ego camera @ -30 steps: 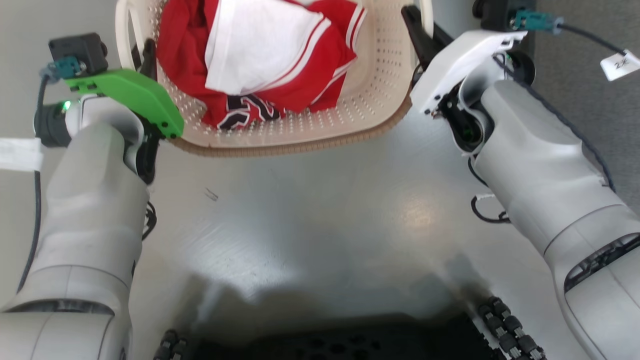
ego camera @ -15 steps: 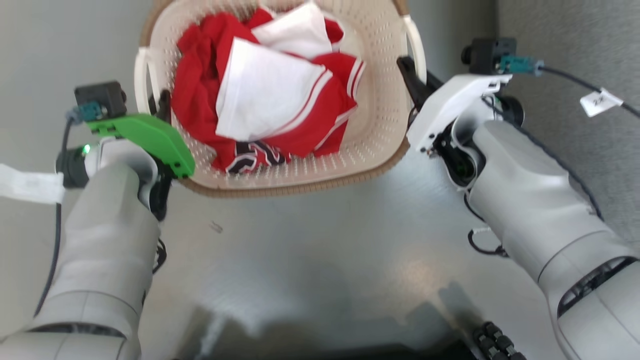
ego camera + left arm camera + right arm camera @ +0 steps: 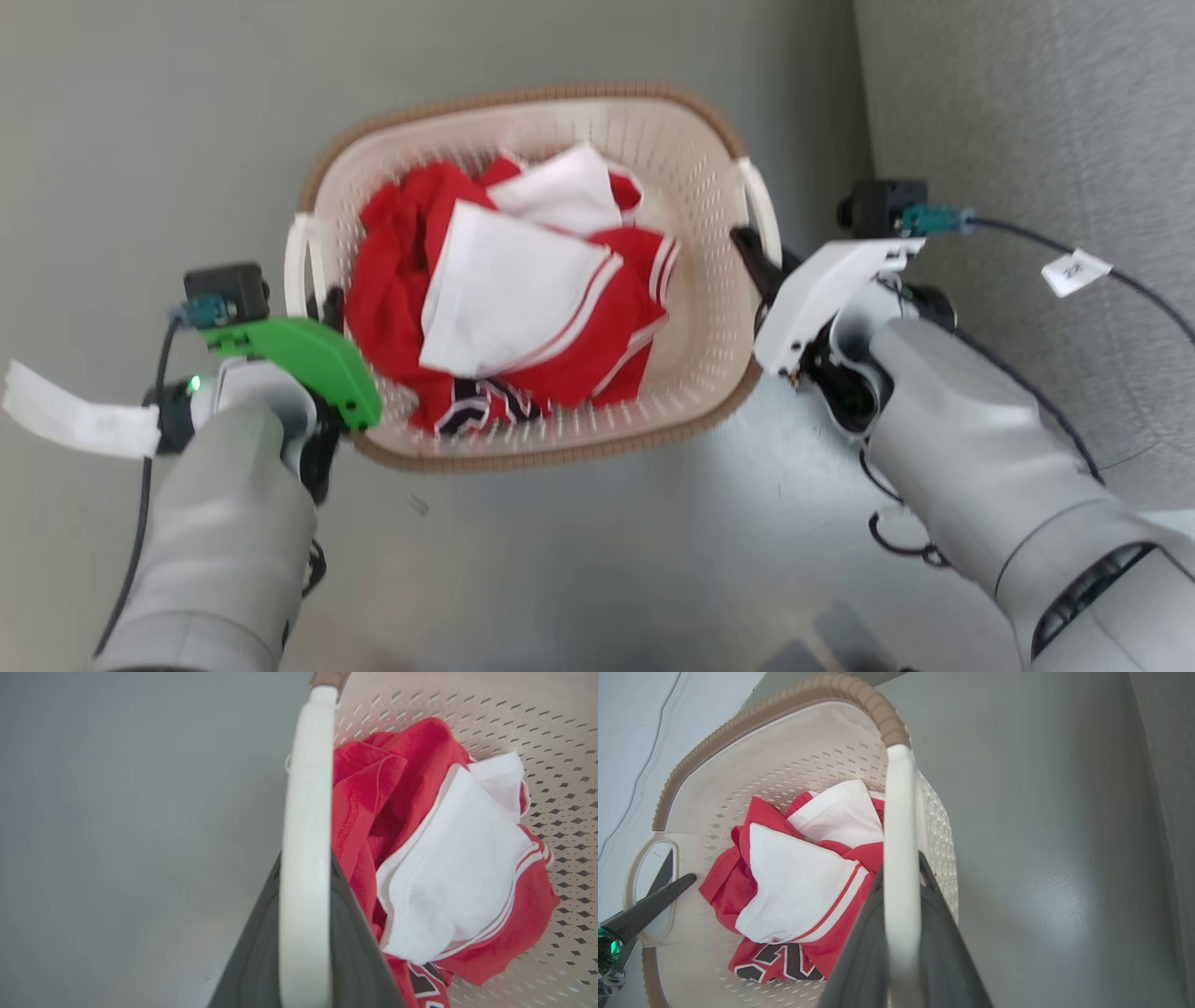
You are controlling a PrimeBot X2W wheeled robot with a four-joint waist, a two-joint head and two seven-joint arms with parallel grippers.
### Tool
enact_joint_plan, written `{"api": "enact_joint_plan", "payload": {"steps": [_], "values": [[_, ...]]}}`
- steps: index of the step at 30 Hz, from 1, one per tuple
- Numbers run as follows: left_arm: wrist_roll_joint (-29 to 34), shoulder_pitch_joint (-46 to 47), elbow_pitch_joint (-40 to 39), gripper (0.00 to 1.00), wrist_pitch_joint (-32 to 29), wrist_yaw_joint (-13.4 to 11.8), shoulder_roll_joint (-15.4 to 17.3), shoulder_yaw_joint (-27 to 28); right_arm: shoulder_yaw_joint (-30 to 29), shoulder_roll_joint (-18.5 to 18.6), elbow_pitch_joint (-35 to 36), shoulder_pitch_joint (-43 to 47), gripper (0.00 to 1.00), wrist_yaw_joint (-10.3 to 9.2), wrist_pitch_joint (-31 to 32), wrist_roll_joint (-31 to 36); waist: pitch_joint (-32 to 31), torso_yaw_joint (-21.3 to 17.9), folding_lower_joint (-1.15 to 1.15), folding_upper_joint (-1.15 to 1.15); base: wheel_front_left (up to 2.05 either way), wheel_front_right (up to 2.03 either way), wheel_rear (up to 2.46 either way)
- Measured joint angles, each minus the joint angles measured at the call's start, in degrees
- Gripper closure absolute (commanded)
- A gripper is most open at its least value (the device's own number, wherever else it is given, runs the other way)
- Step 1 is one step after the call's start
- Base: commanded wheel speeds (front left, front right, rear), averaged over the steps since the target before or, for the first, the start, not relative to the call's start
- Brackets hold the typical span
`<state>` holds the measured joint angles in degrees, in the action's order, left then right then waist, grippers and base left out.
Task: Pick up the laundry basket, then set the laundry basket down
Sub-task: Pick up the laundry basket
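Grey floor (image 3: 140,112) beneath; the laundry basket (image 3: 695,168) sits between my left gripper (image 3: 329,303) and right gripper (image 3: 747,245), both clamped on its handles (image 3: 767,210).

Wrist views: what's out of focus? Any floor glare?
Left wrist view: the white plastic side handle and dark fingers pinching it are soft, the red and white clothes sharp. Right wrist view: same near-lens blur on the other handle, pale sheen on the grey floor. Head view: mild floor glare below the cream perforated plastic laundry basket.

Head camera looks steeply down on the laundry basket (image 3: 695,168); wrist cameras peer close along its left handle (image 3: 303,835) and right handle (image 3: 901,858), all three sharing the red-and-white clothes (image 3: 513,299) inside.
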<state>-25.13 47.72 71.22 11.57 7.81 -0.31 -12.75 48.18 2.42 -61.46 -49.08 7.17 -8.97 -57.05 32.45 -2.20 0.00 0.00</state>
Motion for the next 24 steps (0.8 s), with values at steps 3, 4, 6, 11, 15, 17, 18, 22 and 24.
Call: {"api": "enact_joint_plan", "payload": {"steps": [3,4,6,11,15,17,18,22,24], "values": [[-0.54,-1.58,0.35,1.0,-0.43,0.0,-0.02,-0.22,0.63,-0.11,-0.02,1.64,1.0,0.05,0.58,-0.56,-2.42,-0.09,0.0,0.0,0.0,0.0,0.0],[-0.85,-2.17,0.43,1.0,-0.45,0.0,-0.04,-0.33,0.79,-0.14,-0.04,2.17,1.0,0.05,0.89,-0.76,-3.23,-0.12,0.0,0.0,0.0,0.0,0.0],[-1.33,-3.38,0.53,1.0,-0.96,0.0,-0.09,-0.58,1.15,-0.22,-0.2,3.16,1.0,0.05,1.59,-1.38,-4.87,-0.19,0.0,0.0,0.0,0.0,0.0],[-2.05,-6.82,0.93,1.0,-2.3,0.01,-0.25,-1.33,2.16,-0.45,-0.88,6.5,1.0,0.36,3.55,-2.89,-9.8,-0.4,0.0,0.0,0.0,0.0,0.0],[-2.86,-8.76,1.13,1.0,-3.05,0.01,-0.33,-1.59,2.71,-0.54,-1.12,8.22,1.0,0.36,4.64,-3.55,-13.11,-0.55,0.0,0.0,0.0,0.0,0.0],[-2.98,-9.54,1.19,1.0,-3.52,0.01,-0.34,-1.72,2.87,-0.6,-1.34,8.98,1.0,0.37,5.12,-3.68,-14.7,-0.63,0.0,0.0,0.0,0.0,0.0],[-3.27,-9.94,1.18,1.0,-3.79,0.01,-0.35,-1.91,2.91,-0.64,-1.44,9.33,1.0,0.37,5.45,-3.97,-15.5,-0.67,0.0,0.0,0.0,0.0,0.0],[-5.15,-11.74,0.97,1.0,-4.97,0.01,-0.41,-2.79,3.21,-0.67,-1.77,10.87,1.0,0.37,6.56,-4.92,-18.41,-0.81,0.0,0.0,0.0,0.0,0.0],[-5.76,-12.8,0.7,1.0,-5.12,0.01,-0.42,-3.36,3.38,-0.69,-1.92,11.75,1.0,0.37,7.1,-5.5,-19.77,-0.84,0.0,0.0,0.0,0.0,0.0]]}}
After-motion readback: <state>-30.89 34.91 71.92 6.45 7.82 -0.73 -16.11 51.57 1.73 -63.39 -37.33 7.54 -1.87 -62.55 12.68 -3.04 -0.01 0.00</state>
